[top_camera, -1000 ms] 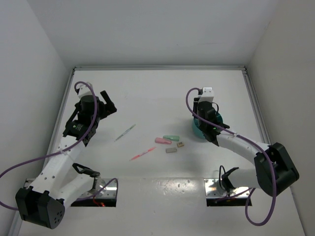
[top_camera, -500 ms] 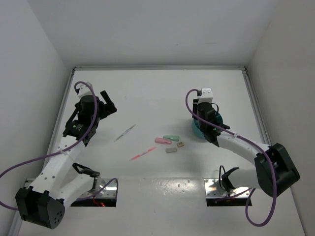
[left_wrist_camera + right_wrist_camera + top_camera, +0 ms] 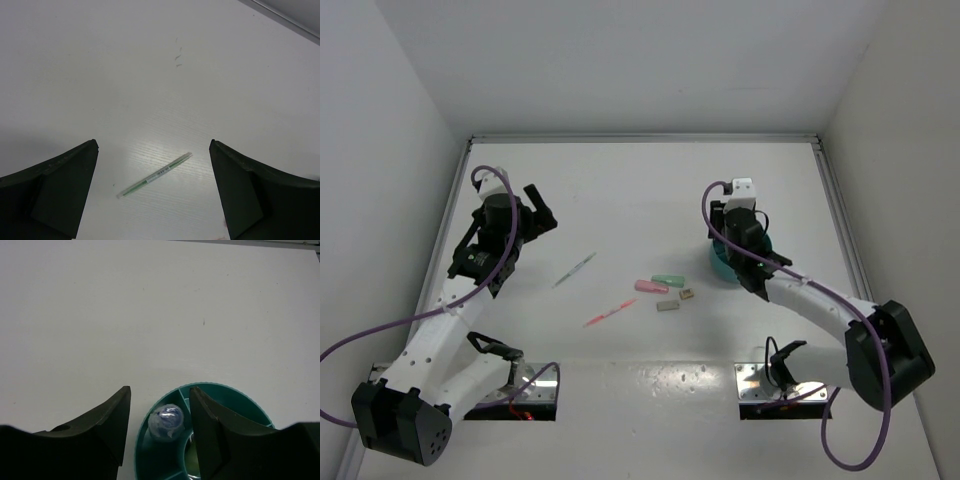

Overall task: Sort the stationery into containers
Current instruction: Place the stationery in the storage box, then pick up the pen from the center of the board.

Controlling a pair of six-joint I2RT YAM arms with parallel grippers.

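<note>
So, biggest thing first: the white counter [image 3: 640, 190], with both arms bolted at its near edge. The right arm [image 3: 810, 295] reaches out over the teal cup [image 3: 235, 390], and the left arm [image 3: 450, 310] is way off on the far-left side of the cup, well apart from it.

The right claw [image 3: 159, 390] hangs straight above the cup with its fingers partly spread. They've got nothing pinched as far as I can see. A blue-white marker [image 3: 167, 420] stands on end in one of the cup's inner compartments, right below the gap between the fingers, with a bit of daylight on each side.

The left claw [image 3: 152, 142] is spread as wide as it goes and holds nothing. It hovers over a pen on the counter.

Everything else lies loose to the left of the cup in the overhead view:
- a thin white-and-green pen [image 3: 155, 176] is the farthest out, lying at a slant below the left claw
- a pink pen [image 3: 610, 313] is a bit closer, also slanted
- a green stick [image 3: 669, 279] and a pink stick [image 3: 651, 286] lie side by side near the cup
- a tan block [image 3: 687, 294] lies closest to the cup, with a grey block [image 3: 667, 306] just beside it
</note>
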